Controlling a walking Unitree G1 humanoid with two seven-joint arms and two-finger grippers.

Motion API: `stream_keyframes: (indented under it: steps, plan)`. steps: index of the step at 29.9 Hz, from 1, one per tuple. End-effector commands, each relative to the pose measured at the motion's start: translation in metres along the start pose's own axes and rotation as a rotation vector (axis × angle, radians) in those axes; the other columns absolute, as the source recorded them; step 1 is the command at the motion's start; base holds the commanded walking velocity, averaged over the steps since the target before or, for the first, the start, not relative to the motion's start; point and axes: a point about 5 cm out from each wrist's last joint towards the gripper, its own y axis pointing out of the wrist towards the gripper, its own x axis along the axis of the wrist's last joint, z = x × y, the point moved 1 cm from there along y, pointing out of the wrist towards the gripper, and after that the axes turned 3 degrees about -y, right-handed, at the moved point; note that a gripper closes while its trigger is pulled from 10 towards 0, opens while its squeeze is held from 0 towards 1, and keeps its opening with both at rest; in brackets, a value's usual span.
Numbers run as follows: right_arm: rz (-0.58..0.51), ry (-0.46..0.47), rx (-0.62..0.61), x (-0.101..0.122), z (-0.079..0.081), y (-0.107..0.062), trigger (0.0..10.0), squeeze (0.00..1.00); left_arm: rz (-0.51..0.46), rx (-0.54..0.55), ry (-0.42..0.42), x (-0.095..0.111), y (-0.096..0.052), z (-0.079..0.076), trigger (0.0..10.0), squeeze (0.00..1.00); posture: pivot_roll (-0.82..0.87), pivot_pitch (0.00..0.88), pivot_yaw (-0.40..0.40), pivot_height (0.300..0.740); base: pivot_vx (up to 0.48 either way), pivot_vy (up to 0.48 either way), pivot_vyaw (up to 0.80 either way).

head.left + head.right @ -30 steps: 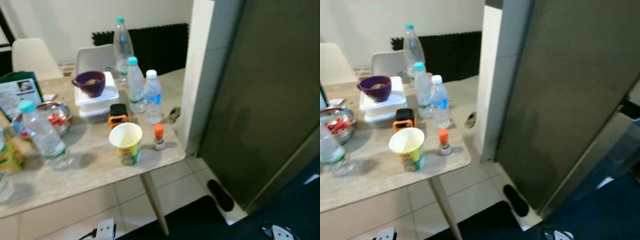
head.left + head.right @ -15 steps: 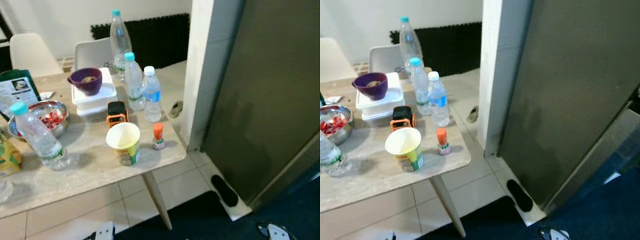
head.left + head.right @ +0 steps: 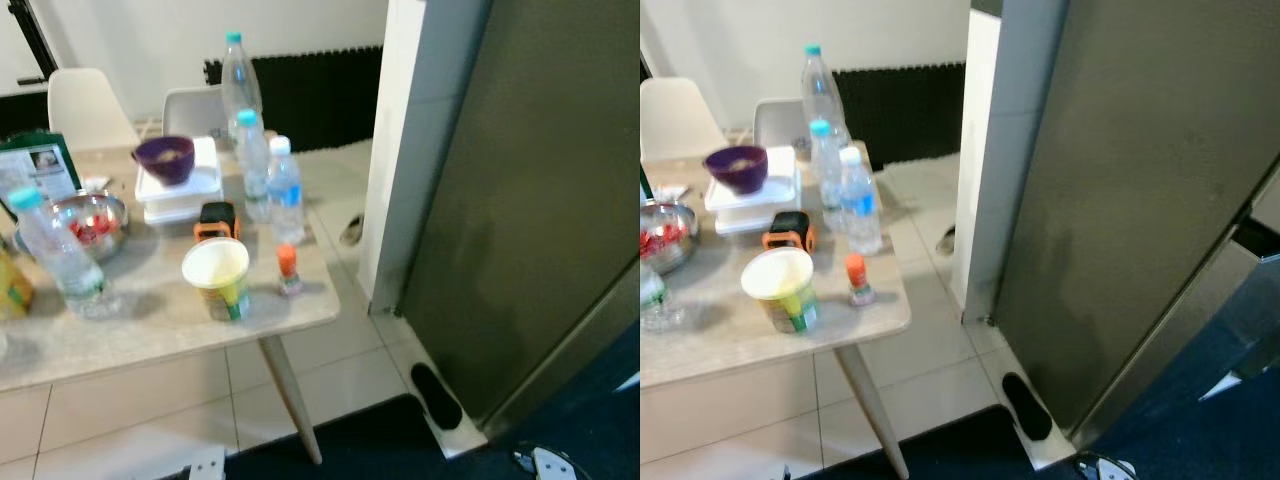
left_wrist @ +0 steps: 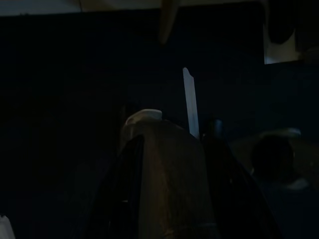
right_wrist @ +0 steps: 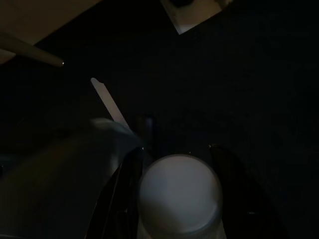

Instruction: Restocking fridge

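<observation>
Table (image 3: 150,330): four water bottles (image 3: 285,190), one cup (image 3: 217,277); each gripper pinching one bottle

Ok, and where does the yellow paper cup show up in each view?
Left eye view: the paper cup stands near the front edge of the table, left of centre in the picture.
Right eye view: the same cup, towards the far left.
Left wrist view: too dark to make the cup out.
Right wrist view: too dark to make the cup out.
Shared landmark: the small orange-capped bottle just to the cup's right, apart from it.
</observation>
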Motion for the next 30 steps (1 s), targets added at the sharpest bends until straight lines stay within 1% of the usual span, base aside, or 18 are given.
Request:
stream_keyframes:
  steps: [1,12,15,19,30]
  plan:
    - [0.004,-0.003,-0.015,-0.0012,-0.0054,-0.0015,10.0,0.0,0.029,-0.008,0.008,-0.008,-0.0005,-0.0021,10.0,0.0,-0.03,0.059,-0.003,0.74,0.0,-0.435,0.0]
    - [0.011,-0.004,-0.017,-0.0025,-0.006,-0.0017,10.0,0.0,0.03,-0.011,0.009,-0.0083,-0.0003,-0.0028,10.0,0.0,-0.03,0.062,-0.004,0.74,0.0,-0.432,0.0]
    - [0.017,-0.012,-0.018,-0.0028,-0.0062,-0.0017,10.0,0.0,0.03,-0.011,0.009,-0.0084,-0.0002,-0.003,10.0,0.0,-0.03,0.064,-0.003,0.74,0.0,-0.431,-0.8]
    - [0.003,0.0,-0.016,-0.0014,-0.0063,-0.0017,10.0,0.0,0.031,-0.01,0.01,-0.0088,-0.0003,-0.003,10.0,0.0,-0.03,0.064,-0.003,0.74,0.0,-0.434,-0.65]
    - [-0.001,-0.016,-0.021,0.0017,-0.0079,-0.0017,10.0,0.0,0.033,-0.006,0.016,-0.0091,-0.0002,-0.0031,10.0,0.0,-0.03,0.059,-0.009,0.74,0.0,-0.432,0.0]
